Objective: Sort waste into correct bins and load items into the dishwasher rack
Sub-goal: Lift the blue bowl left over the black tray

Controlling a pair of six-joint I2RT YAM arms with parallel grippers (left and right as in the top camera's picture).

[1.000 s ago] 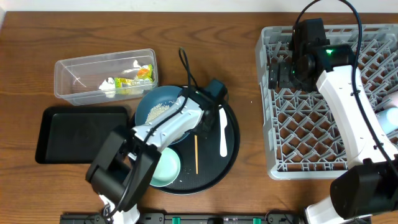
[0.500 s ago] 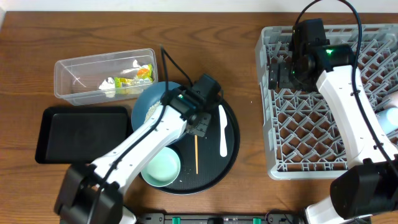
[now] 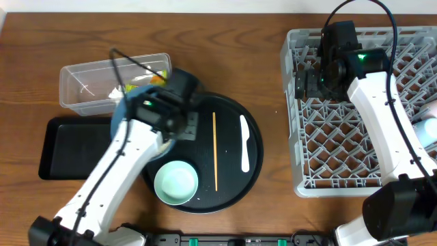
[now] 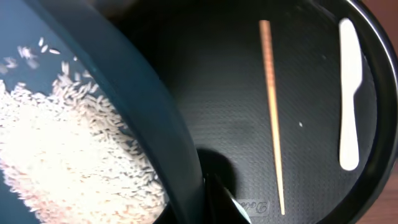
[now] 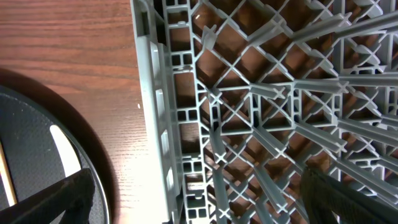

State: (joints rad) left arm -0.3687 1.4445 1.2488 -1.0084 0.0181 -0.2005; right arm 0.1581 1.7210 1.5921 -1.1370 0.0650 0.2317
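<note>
My left gripper [image 3: 179,126] is shut on the rim of the big dark-blue bowl [image 3: 121,111], holding it over the gap between the clear tub [image 3: 82,85] and the shallow black tray [image 3: 72,147]. The left wrist view shows the tilted bowl [image 4: 149,106] with loose rice [image 4: 56,155] inside and my fingers [image 4: 208,196] clamped on its rim. The mint bowl [image 3: 176,182], wooden stick [image 3: 215,150] and white utensil [image 3: 244,143] lie on the round tray. The snack wrapper [image 3: 157,79] and white scraps [image 3: 116,91] are in the tub. My right gripper [image 5: 199,199] is open over the rack [image 3: 362,137].
The large round black tray [image 3: 229,116] sits mid-table between the bins and the rack. A light-blue cup [image 3: 429,131] and a pink cup [image 3: 431,107] sit at the rack's right edge. The right arm stretches across the rack.
My left gripper has lifted the dark-blue bowl with the rice off the round tray and carried it left toward the tub and black tray. The right arm has not moved.
</note>
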